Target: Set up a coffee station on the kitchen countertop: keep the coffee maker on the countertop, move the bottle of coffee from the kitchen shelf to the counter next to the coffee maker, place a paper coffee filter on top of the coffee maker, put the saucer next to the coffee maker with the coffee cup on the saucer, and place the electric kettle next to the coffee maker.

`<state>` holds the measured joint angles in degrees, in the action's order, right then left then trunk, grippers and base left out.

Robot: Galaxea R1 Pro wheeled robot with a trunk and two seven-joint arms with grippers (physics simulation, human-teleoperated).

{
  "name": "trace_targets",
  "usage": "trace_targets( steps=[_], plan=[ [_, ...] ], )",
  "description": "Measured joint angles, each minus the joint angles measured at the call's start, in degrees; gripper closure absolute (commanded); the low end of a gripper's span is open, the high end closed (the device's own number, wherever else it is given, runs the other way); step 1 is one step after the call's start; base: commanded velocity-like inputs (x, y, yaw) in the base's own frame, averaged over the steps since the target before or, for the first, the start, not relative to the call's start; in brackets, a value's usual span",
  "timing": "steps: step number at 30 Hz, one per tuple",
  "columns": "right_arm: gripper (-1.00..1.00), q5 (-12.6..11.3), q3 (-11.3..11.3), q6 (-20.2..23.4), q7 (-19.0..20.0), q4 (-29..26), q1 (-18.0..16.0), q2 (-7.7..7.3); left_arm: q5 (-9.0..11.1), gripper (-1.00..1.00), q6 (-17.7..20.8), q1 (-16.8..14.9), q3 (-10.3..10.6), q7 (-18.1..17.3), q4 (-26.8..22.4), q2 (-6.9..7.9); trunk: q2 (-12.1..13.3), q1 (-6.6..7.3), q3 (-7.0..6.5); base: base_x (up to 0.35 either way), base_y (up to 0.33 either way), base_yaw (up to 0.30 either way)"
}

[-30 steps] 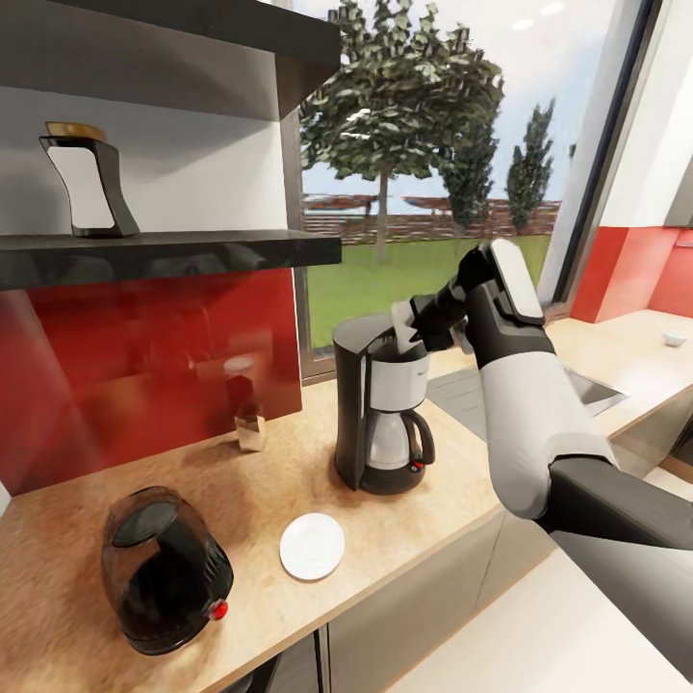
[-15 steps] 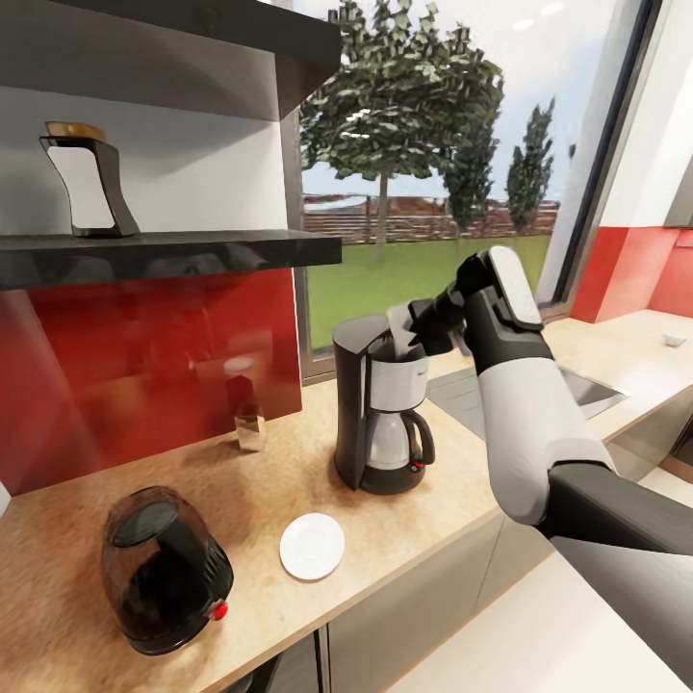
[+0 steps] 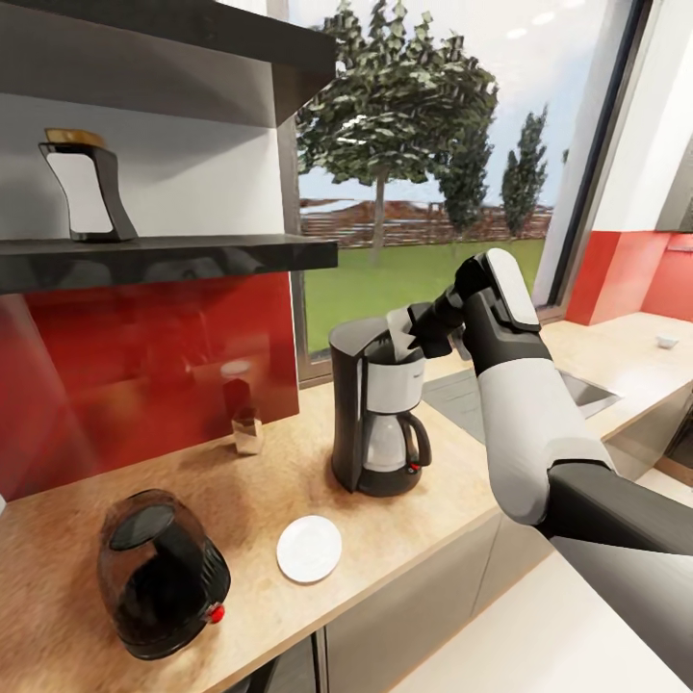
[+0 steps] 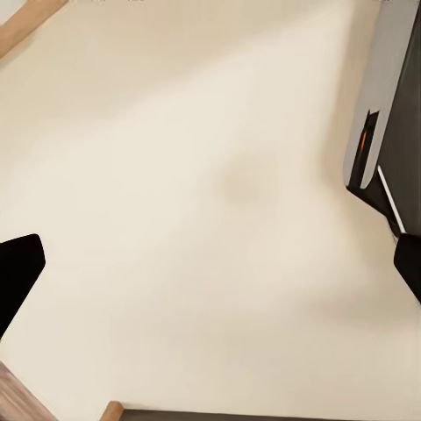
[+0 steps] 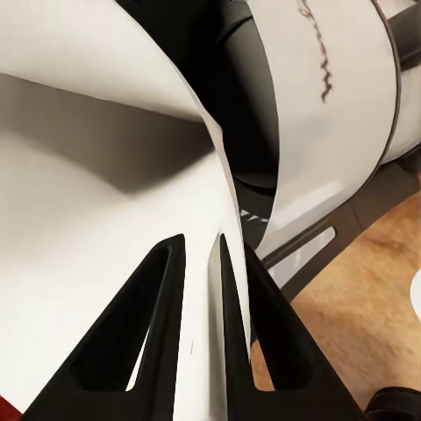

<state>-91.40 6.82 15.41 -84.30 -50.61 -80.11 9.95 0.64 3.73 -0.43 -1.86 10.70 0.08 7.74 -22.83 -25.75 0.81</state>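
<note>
Right end effector (image 3: 412, 332) pinching paper coffee filter (image 3: 397, 324) above coffee maker (image 3: 377, 414) top.

Bright daylight from the window (image 3: 423, 192); soft shadows, wide-angle edge distortion, slight blur.

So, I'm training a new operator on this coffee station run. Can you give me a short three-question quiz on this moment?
1. True or false: the right gripper is shut on the paper coffee filter.
2. Where is the bottle of coffee? A) on the shelf B) on the countertop C) in the sink
3. Fill in: the saucer lies between the coffee maker and the electric ____.

Key: 1 true; 2 A; 3 kettle.
</note>
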Motion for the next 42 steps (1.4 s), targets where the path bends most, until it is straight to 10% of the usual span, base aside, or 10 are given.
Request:
trace_targets(
  steps=[20,21,42],
  plan=[
    [1.00,0.00,0.06,0.17,0.00,-0.16,0.00,0.00,0.00,-1.00,0.07,0.03,0.00,0.00,0.00,0.00,0.00,0.00,-0.05,0.000,0.000,-0.001],
    [-1.00,0.00,0.05,0.17,0.00,-0.16,0.00,0.00,0.00,-1.00,0.06,0.03,0.00,0.00,0.00,0.00,0.00,0.00,-0.05,0.000,0.000,0.000],
    [-1.00,-0.02,0.00,-0.02,0.06,-0.17,0.00,0.00,0.00,-1.00,0.00,0.02,0.00,0.00,0.02,0.00,0.00,0.00,-0.05,0.000,0.000,0.000]
  ],
)
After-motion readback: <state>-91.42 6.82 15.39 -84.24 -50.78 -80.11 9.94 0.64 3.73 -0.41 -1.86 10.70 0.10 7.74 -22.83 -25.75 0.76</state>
